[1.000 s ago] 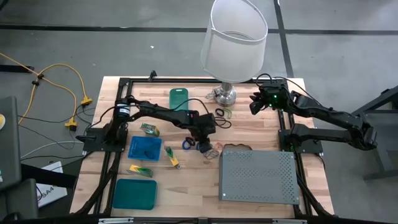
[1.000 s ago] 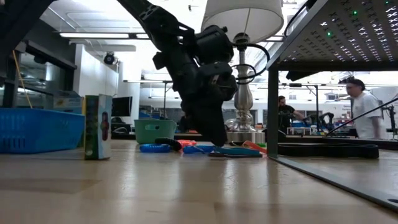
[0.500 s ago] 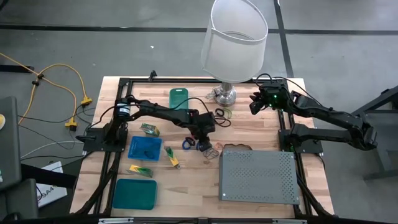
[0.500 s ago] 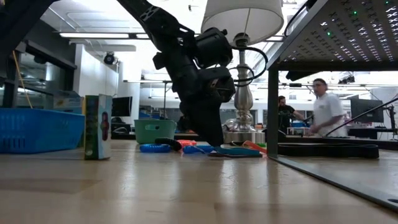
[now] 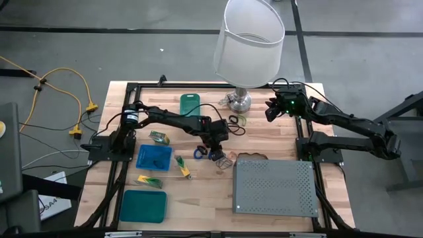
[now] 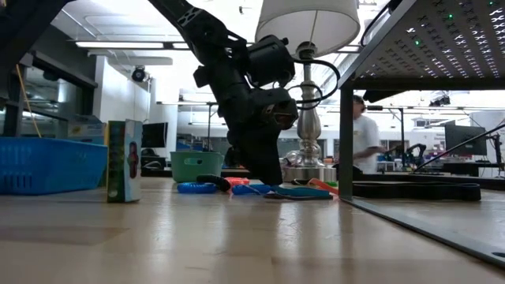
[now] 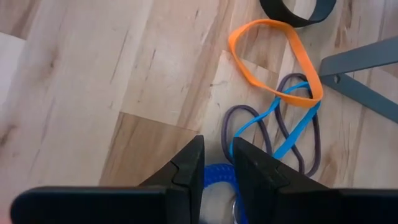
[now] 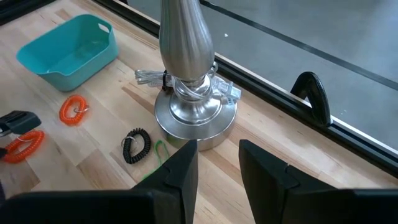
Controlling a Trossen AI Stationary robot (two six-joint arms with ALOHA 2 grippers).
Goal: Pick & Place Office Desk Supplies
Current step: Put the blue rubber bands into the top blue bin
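Observation:
My left gripper (image 5: 216, 156) points down at the table's middle, just left of the grey perforated box (image 5: 274, 187). It is shut on a blue spiral coil (image 7: 216, 179). Beside it lie loose bands: orange (image 7: 273, 56), blue (image 7: 292, 121), purple-grey (image 7: 305, 149) and black (image 7: 297, 9). In the low view its fingers (image 6: 272, 175) reach almost to the tabletop among blue and red loops (image 6: 197, 188). Yellow-and-green blocks (image 5: 158, 137) (image 5: 150, 180) lie to the left. My right gripper (image 5: 269, 111) waits open near the lamp base (image 8: 196, 118), with orange coils (image 8: 73, 110) and a black coil (image 8: 137, 144) beyond it. My left gripper has the blue spiral coil (image 7: 217, 174) between its two fingers, coming at it from above and pointing down. Only a short stretch of coil shows in the narrow gap. The fingers hide the rest, and I cannot tell whether it is clear of the table.
The white-shaded lamp (image 5: 250, 39) overhangs the far middle. A small teal bin (image 5: 190, 103) stands at the far side; a blue tray (image 5: 153, 157) and a teal tray (image 5: 143, 205) sit at left. One leg of the grey box (image 7: 367, 68) stands close to the bands.
My right arm has kept still, but my left gripper has shifted and turned a little. A person in the room behind the table has walked toward the picture's left in the low view.

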